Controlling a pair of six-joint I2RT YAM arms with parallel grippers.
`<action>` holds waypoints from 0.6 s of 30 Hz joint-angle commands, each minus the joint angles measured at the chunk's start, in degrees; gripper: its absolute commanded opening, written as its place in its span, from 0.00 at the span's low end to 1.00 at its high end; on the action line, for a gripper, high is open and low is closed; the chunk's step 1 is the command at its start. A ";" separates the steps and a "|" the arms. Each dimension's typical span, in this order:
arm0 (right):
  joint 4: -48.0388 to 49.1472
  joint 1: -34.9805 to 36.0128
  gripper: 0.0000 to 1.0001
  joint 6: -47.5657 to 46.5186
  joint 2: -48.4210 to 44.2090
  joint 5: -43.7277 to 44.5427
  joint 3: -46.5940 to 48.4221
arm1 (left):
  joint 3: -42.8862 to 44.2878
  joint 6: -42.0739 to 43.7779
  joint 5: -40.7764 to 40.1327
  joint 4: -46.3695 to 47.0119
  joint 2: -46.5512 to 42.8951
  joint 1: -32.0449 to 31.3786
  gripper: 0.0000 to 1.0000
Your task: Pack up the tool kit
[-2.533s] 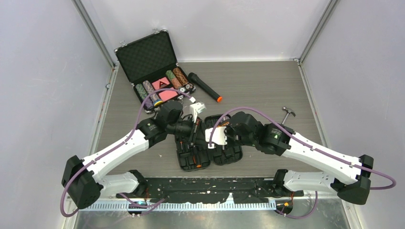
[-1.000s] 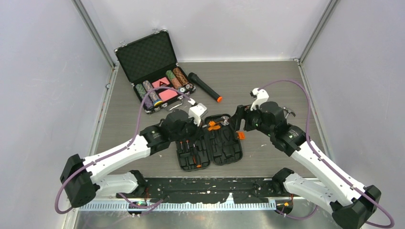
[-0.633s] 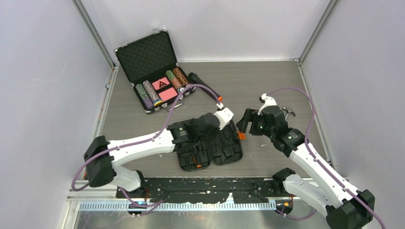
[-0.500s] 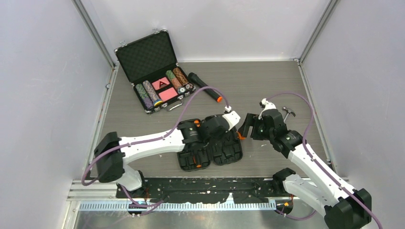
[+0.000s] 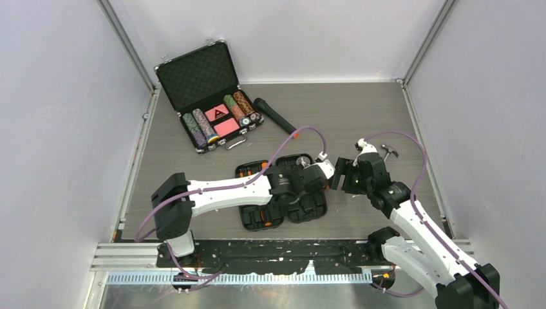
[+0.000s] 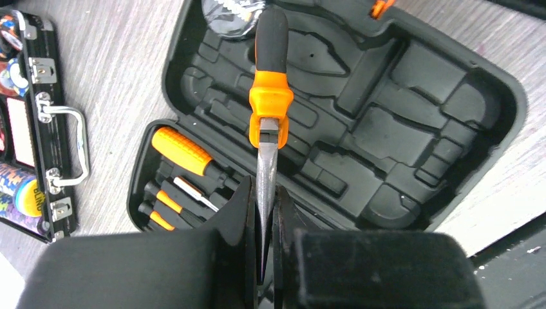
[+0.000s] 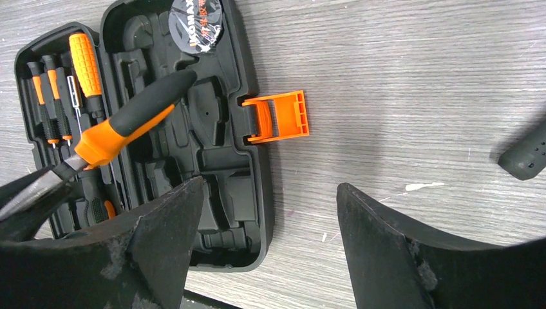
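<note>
The tool kit case (image 5: 257,217) lies open on the table, its moulded slots facing up. Orange-handled screwdrivers (image 6: 185,150) sit in its left half (image 7: 61,71). My left gripper (image 6: 263,193) is shut on the metal nose of orange-and-black pliers (image 6: 270,96), held above the right half (image 6: 418,129) with the handles pointing away. From above, the left gripper (image 5: 324,168) hovers over the middle of the case. My right gripper (image 7: 270,187) is open and empty beside the case's right edge, near the orange latch (image 7: 277,116); it faces the left gripper (image 5: 342,174).
An open poker chip case (image 5: 206,96) stands at the back left, with a black flashlight (image 5: 275,117) beside it. A hammer (image 5: 388,151) lies right of the right arm; a black handle end (image 7: 525,158) shows there. A round roll of tape sits in the case.
The left arm has come lower over the case, still holding the pliers. The right gripper has drawn back to the right and nearer, and has opened.
</note>
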 commanded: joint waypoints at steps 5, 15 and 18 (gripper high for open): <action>1.77 -0.50 0.80 0.17 -2.12 -1.07 -1.51 | 9.56 -4.21 -1.66 -5.45 6.99 -2.07 0.00; 1.75 -0.79 0.80 0.31 -4.43 -0.87 -2.74 | 13.38 -9.12 -10.82 -13.23 10.44 -2.54 0.00; 1.77 -0.81 0.80 0.33 -4.48 -0.93 -2.91 | 14.30 -7.96 -11.45 -13.15 10.69 -2.53 0.00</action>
